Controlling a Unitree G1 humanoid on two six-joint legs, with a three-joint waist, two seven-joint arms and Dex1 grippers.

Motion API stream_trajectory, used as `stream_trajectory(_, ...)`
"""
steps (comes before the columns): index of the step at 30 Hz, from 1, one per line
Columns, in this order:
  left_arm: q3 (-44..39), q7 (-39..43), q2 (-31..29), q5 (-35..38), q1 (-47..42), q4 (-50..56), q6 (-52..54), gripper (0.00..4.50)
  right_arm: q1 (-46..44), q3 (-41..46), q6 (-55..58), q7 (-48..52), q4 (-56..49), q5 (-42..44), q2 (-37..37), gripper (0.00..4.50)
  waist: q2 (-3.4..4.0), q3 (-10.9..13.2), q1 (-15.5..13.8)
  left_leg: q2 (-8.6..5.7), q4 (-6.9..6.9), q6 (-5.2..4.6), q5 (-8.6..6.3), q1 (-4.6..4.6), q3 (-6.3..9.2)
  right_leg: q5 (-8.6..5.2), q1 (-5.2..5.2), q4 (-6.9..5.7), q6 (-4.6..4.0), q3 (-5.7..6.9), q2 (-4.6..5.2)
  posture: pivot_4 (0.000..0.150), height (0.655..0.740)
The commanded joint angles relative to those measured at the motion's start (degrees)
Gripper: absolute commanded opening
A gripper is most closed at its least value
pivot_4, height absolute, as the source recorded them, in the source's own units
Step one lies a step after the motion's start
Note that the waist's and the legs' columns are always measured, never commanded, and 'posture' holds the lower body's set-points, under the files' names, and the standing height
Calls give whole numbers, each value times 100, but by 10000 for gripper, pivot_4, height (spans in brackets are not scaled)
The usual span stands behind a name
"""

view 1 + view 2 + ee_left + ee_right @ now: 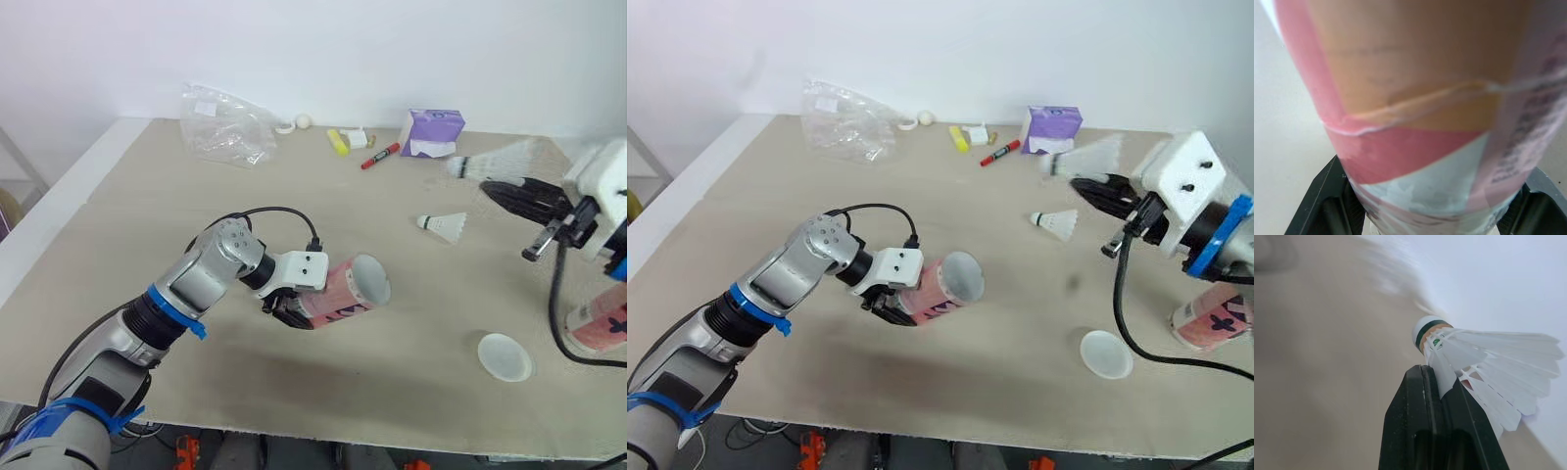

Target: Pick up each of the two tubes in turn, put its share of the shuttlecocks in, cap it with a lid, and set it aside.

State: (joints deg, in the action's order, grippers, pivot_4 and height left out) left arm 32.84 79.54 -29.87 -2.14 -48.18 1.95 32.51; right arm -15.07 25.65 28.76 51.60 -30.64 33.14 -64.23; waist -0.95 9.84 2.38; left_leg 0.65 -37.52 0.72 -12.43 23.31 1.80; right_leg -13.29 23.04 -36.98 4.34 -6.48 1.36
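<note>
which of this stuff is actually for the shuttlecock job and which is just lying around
For the job: held tube, second tube, held shuttlecock, loose shuttlecock, lid.
Just lying about: plastic bag, red marker, purple box, yellow block, small white ball.

pink tube [348, 291] [600, 326]: I count two
shuttlecock [1484, 357] [443, 226]: two
white lid [505, 356]: one
red marker [380, 156]: one
purple box [431, 132]: one
plastic bag [223, 125]: one
small ball [304, 121]: one
</note>
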Motion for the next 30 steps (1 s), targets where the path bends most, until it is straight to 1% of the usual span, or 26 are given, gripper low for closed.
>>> stream_trajectory(1, 225, -41, 58, -97, 41, -180, -21, 28640, 206, -32, -74, 712, -625, 253, -337, 531, -13, 1, -25, 0, 0, 0, 0, 3, 1, -2, 0, 1, 1, 0, 0, 1500, 7400)
stream_trajectory(5, 216, -46, 93, -100, 32, -218, -47, 28640, 325, -313, -253, 948, -895, 166, -402, 531, -18, 3, -39, -5, -2, 3, -2, 8, -9, -4, 2, 7, 5, -1, 13, 1500, 7400)
stream_trajectory(18, 191, -105, 90, -102, 92, -126, 41, 28640, 200, -1356, -641, 899, -1047, -289, -88, 531, -22, 4, -83, -4, -2, 3, -2, 9, -7, -4, 7, 7, 5, 2, 12, 1500, 7400)
stream_trajectory(19, 190, -108, 87, -101, 95, -121, 45, 28640, 192, -1381, -633, 889, -1063, -276, -59, 3431, -22, 4, -86, -4, -2, 3, -2, 9, -7, -4, 7, 7, 5, 2, 12, 1500, 7400)
stream_trajectory(20, 191, -112, 87, -102, 96, -117, 51, 28640, 190, -1392, -638, 885, -1071, -270, -30, 7417, -22, 4, -88, -4, -2, 3, -2, 9, -7, -4, 8, 7, 5, 2, 12, 1500, 7400)
stream_trajectory(21, 192, -115, 85, -102, 98, -111, 58, 28640, 191, -1394, -646, 888, -1081, -258, 1, 10044, -22, 4, -91, -4, -2, 3, -2, 10, -7, -4, 8, 7, 5, 2, 12, 1500, 7400)
stream_trajectory(22, 194, -119, 85, -103, 100, -109, 62, 28640, 199, -1382, -629, 887, -1094, -226, 29, 14196, -22, 4, -92, -4, -2, 3, -2, 10, -7, -4, 7, 7, 5, 2, 11, 1500, 7400)
stream_trajectory(23, 198, -122, 86, -105, 102, -108, 64, 28640, 202, -1363, -621, 881, -1102, -193, 66, 19313, -23, 4, -92, -3, -2, 3, -2, 10, -7, -4, 7, 7, 5, 2, 11, 1500, 7400)
stream_trajectory(24, 200, -125, 84, -108, 105, -105, 64, 28640, 206, -1323, -586, 868, -1114, -137, 106, 25614, -22, 4, -92, -3, -2, 3, -2, 10, -6, -4, 7, 7, 5, 2, 11, 1500, 7400)
stream_trajectory(26, 205, -127, 89, -110, 103, -109, 68, 28640, 179, -1232, -488, 824, -1129, 26, 176, 33649, -23, 4, -93, -3, -2, 3, -2, 9, -7, -3, 7, 6, 5, 2, 11, 1500, 7400)
stream_trajectory(27, 207, -125, 90, -110, 101, -111, 67, 28640, 133, -1152, -359, 749, -1125, 201, 219, 39632, -23, 4, -93, -3, -2, 3, -2, 9, -6, -3, 7, 7, 5, 2, 10, 1500, 7400)
stream_trajectory(28, 208, -123, 91, -109, 99, -113, 66, 28640, 90, -1068, -246, 672, -1110, 350, 251, 43653, -23, 4, -93, -3, -2, 3, -2, 9, -6, -3, 7, 6, 5, 2, 10, 1500, 7400)
stream_trajectory(29, 210, -122, 95, -109, 95, -120, 63, 28640, 54, -977, -134, 585, -1078, 484, 283, 44563, -23, 4, -93, -3, -2, 3, -2, 9, -6, -3, 7, 6, 4, 2, 10, 1500, 7400)
stream_trajectory(30, 213, -120, 96, -111, 92, -124, 57, 28640, 35, -829, 9, 447, -994, 639, 350, 44563, -23, 4, -96, -3, -2, 3, -2, 9, -6, -3, 7, 6, 4, 2, 10, 1500, 7400)
